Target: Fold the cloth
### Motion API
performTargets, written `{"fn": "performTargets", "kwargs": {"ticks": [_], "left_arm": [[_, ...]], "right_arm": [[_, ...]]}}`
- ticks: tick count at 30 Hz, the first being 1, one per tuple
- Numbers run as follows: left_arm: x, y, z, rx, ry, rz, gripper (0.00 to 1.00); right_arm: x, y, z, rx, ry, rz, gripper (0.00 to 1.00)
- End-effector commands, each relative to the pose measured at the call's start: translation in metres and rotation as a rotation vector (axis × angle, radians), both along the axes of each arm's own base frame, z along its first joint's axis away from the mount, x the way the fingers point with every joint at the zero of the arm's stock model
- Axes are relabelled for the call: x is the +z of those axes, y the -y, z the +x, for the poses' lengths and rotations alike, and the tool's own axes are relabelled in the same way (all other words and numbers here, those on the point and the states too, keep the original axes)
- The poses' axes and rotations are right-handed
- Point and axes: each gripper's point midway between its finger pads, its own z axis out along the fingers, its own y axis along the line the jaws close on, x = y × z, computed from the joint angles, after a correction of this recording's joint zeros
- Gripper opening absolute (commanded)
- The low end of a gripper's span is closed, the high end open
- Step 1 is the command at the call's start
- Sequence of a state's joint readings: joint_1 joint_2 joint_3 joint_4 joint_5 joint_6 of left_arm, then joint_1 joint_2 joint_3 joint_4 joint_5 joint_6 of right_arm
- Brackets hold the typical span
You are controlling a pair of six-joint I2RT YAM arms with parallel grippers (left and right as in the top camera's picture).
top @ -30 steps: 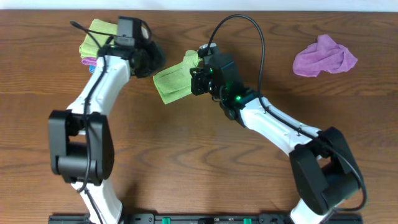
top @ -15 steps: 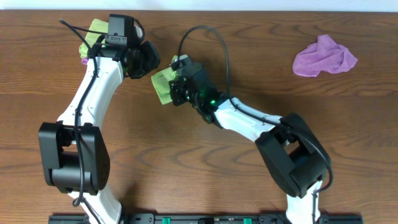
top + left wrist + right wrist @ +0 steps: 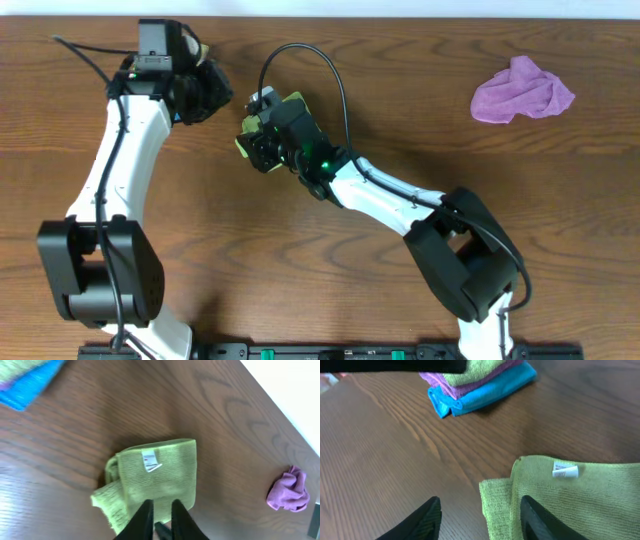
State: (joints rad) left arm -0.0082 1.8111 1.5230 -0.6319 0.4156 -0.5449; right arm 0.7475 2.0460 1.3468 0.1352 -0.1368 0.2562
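- Now the cloth (image 3: 160, 470) lies folded, label up; we judge folding done.
- Right gripper (image 3: 480, 504) stands spread over it, presumably to let go; left gripper (image 3: 161, 505) barely parted, empty.

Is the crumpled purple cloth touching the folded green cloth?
No, in the left wrist view the crumpled purple cloth lies well apart from the green cloth, with bare table between them.

Bright even light; soft shadows; wrist views slightly blurred
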Motion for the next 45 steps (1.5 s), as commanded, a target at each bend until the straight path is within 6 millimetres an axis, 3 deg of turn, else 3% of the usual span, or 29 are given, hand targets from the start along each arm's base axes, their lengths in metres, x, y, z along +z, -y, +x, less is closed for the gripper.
{"fn": "performTargets", "kwargs": {"ticks": [1, 4, 5, 6, 9, 13, 19, 30, 39, 45], "left_arm": [[0.011, -0.004, -0.002, -0.004, 0.009, -0.022, 0.22], [0.009, -0.003, -0.010, -0.011, -0.027, -0.053, 0.38], [0.008, -0.003, -0.012, -0.011, -0.037, -0.055, 0.46], [0.007, -0.003, -0.014, -0.012, -0.046, -0.057, 0.60], [0.006, -0.001, -0.020, -0.018, -0.076, -0.081, 0.83], [-0.001, -0.002, -0.032, -0.025, -0.129, -0.082, 0.98], [-0.023, 0.000, -0.045, -0.028, -0.190, -0.099, 0.95], [-0.073, 0.017, -0.073, -0.001, -0.293, -0.223, 0.96], [-0.101, 0.023, -0.087, 0.049, -0.335, -0.288, 0.96], [-0.109, 0.030, -0.086, 0.046, -0.315, -0.293, 0.96]], "right_arm": [[0.037, 0.011, 0.009, -0.042, 0.056, 0.010, 0.56], [0.054, 0.034, 0.011, -0.082, 0.039, -0.016, 0.75], [0.059, 0.042, 0.010, -0.092, 0.028, -0.026, 0.85], [0.063, 0.051, 0.009, -0.104, 0.017, -0.037, 0.99], [0.076, 0.080, 0.005, -0.140, -0.021, -0.069, 0.99], [0.093, 0.139, -0.008, -0.218, -0.107, -0.134, 0.99], [0.089, 0.210, -0.035, -0.267, -0.207, -0.255, 0.99], [0.078, 0.291, -0.087, -0.429, -0.183, -0.191, 0.99], [0.050, 0.316, -0.138, -0.546, -0.193, -0.045, 0.99], [0.038, 0.322, -0.155, -0.615, -0.228, 0.029, 0.99]]}}
